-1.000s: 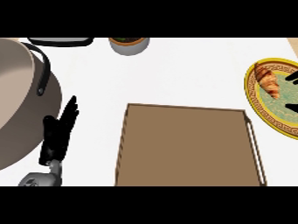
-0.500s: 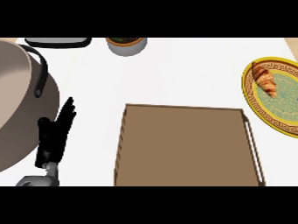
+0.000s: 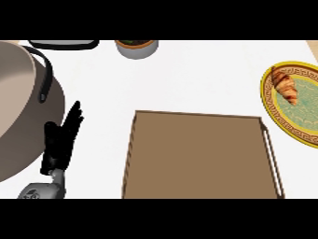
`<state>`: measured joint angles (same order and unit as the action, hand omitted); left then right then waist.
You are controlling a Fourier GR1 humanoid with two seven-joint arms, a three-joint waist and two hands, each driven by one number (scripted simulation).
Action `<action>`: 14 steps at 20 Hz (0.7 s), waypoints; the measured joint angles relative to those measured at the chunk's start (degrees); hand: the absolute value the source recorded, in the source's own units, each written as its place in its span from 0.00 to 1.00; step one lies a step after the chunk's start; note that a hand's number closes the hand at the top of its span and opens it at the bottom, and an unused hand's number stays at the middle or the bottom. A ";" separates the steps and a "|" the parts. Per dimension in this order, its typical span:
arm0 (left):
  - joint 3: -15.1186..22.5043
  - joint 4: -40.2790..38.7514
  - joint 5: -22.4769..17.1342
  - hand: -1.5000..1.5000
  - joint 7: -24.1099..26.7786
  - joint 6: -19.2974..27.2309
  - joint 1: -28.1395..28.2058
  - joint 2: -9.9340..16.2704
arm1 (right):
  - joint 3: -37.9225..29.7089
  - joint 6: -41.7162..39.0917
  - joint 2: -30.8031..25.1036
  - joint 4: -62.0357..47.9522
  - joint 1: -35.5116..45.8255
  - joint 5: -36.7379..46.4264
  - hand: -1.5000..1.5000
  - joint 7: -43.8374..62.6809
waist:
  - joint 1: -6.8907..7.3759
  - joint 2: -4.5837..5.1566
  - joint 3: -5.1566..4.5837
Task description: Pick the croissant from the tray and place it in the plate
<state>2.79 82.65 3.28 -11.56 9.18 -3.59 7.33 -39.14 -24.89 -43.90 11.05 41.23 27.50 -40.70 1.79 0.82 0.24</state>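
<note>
- A white counter (image 3: 196, 79) is shown from steeply above.
- A brown tray (image 3: 201, 156) is set at the middle, toward the near edge.
- A yellow-rimmed plate (image 3: 275, 109) is placed at the right, just beside the tray.
- A large beige pot (image 3: 13, 121) with a black handle is seen at the left.
- A small grey potted container (image 3: 136, 48) and a dark flat object (image 3: 63, 44) are located at the far edge.

Yellow-rimmed green plate (image 3: 311, 109) — brown tray (image 3: 203, 156)

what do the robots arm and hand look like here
Only the left hand shows: matte black, with slim, straight fingers and a thumb. Below it, a short grey metallic wrist piece leads to a rounded grey forearm end with small dark holes. No cables or markings are visible. The right hand is out of view.
</note>
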 measured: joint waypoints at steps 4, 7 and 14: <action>0.03 0.96 0.09 0.50 -1.48 0.07 -0.57 -0.10 | 0.24 0.19 0.34 0.34 -1.61 -0.67 0.00 -1.64 | 0.11 0.02 0.04; -0.07 0.77 0.05 0.50 -1.51 -0.46 -0.62 0.17 | 0.63 1.33 1.13 0.43 -1.77 -0.84 0.00 -2.17 | 0.29 0.08 0.05; 0.06 0.75 0.74 0.50 -0.40 -0.22 0.73 -0.50 | 2.37 4.66 2.43 0.68 -2.65 -0.67 0.00 -2.75 | 0.08 -0.08 -0.01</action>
<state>2.85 83.39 4.02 -11.96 8.96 -2.86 6.83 -36.78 -20.22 -41.47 11.73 38.58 26.82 -43.45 1.87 0.74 0.23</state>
